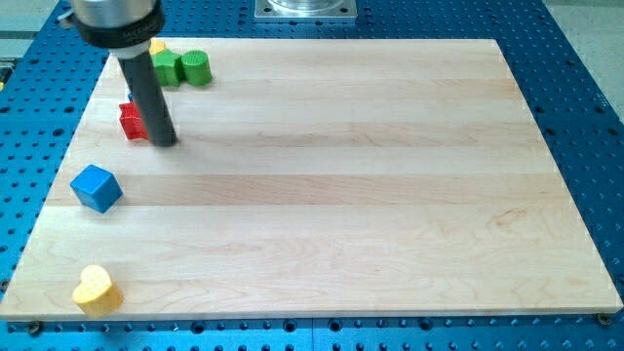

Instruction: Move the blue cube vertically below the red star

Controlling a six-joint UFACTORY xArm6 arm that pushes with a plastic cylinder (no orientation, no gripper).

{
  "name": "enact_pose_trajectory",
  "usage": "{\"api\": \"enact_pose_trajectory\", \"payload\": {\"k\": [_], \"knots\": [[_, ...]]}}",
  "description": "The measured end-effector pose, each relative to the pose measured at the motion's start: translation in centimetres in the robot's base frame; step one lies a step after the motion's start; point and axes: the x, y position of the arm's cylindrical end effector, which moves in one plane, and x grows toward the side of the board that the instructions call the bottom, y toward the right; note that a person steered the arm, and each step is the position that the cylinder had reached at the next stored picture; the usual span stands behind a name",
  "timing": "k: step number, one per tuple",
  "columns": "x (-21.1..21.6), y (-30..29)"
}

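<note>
The blue cube [96, 187] sits near the board's left edge, below the middle. The red star [131, 121] lies above it and slightly to the right, partly hidden behind the rod. My tip [165, 142] rests on the board just right of the red star, touching or almost touching it. The tip is above and to the right of the blue cube, well apart from it.
A yellow heart [97, 290] lies at the bottom left corner. A green star-like block [169, 67] and a green cylinder [196, 67] sit at the top left, with a yellow block [157, 47] partly hidden behind the rod. The wooden board [390, 195] lies on a blue perforated table.
</note>
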Motion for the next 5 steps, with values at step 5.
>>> {"api": "enact_pose_trajectory", "payload": {"k": [5], "knots": [[11.2, -0.2]]}}
